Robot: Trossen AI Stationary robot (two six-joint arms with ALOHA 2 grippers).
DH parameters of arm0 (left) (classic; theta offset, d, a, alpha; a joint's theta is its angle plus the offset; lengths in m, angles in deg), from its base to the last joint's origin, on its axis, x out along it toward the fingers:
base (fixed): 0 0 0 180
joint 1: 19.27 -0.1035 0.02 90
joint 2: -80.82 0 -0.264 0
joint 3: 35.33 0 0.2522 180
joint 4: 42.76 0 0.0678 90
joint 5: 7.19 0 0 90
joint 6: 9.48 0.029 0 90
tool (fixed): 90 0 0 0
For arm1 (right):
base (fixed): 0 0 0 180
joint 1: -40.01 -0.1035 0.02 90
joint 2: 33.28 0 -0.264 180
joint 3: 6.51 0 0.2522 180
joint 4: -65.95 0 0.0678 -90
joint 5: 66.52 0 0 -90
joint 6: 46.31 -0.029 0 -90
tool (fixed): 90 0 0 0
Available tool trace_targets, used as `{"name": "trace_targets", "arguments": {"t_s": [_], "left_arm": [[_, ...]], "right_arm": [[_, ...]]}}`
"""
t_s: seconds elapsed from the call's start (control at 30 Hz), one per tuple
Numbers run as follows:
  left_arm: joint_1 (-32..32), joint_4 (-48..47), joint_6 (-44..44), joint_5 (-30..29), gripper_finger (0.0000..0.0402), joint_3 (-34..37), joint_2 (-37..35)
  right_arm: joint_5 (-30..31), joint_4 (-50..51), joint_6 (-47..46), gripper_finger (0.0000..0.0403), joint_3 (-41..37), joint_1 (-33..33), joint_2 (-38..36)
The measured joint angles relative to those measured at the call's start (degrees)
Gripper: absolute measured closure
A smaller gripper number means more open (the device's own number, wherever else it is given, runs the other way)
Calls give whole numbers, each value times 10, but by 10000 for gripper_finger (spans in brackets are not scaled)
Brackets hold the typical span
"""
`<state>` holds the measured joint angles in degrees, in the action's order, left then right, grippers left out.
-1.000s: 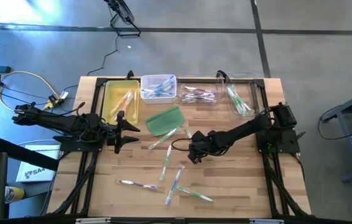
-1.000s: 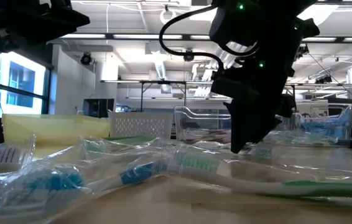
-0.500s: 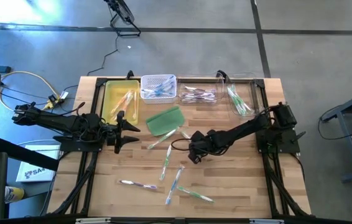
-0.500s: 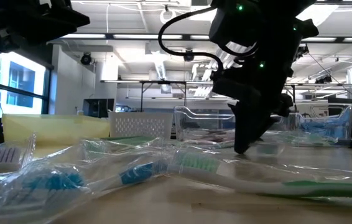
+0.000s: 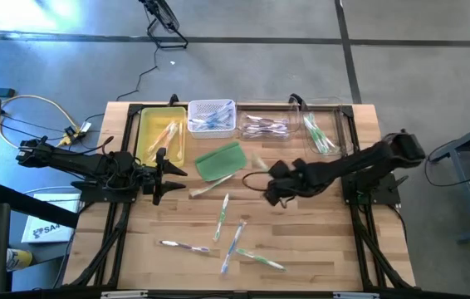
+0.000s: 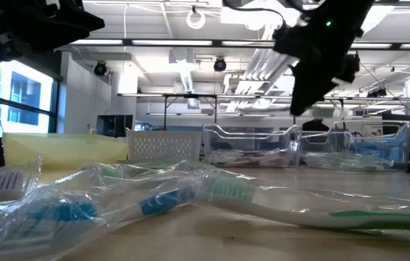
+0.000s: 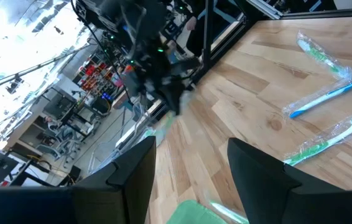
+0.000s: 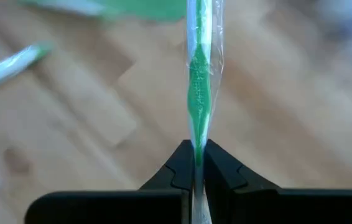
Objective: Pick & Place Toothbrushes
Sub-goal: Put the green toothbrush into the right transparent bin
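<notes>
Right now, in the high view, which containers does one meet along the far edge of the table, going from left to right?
Yellow tray → white basket → first clear bin → second clear bin. Each one holds toothbrushes.

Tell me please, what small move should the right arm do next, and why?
Probably carry it toward the clear bin at the table's back right. The right gripper has its fingers shut on a wrapped green toothbrush and is lifted off the wood, and that bin already holds green ones. The left gripper waits open near the yellow tray.
</notes>
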<state>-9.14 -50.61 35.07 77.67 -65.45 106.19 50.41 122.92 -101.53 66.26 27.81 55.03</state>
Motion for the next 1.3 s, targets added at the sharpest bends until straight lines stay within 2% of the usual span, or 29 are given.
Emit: {"name": "trace_targets", "arguments": {"t_s": [0.2,0.53,0.67,0.97,1.07,1.23,1.3], "left_arm": [[0,0,1,0,208,0,0],[0,0,2,0,208,0,0],[0,0,2,0,208,0,0],[0,2,1,0,208,0,0],[0,1,1,0,208,0,0],[0,-1,1,0,208,0,0],[0,-1,1,0,208,0,0]], "right_arm": [[67,98,-5,393,0,29,-85],[93,240,1,393,0,139,-161],[96,269,38,393,0,204,-165],[95,259,191,393,0,380,-160],[68,249,237,393,0,429,-160],[-35,213,294,393,-27,491,-160],[-55,189,318,393,-42,503,-160]]}}
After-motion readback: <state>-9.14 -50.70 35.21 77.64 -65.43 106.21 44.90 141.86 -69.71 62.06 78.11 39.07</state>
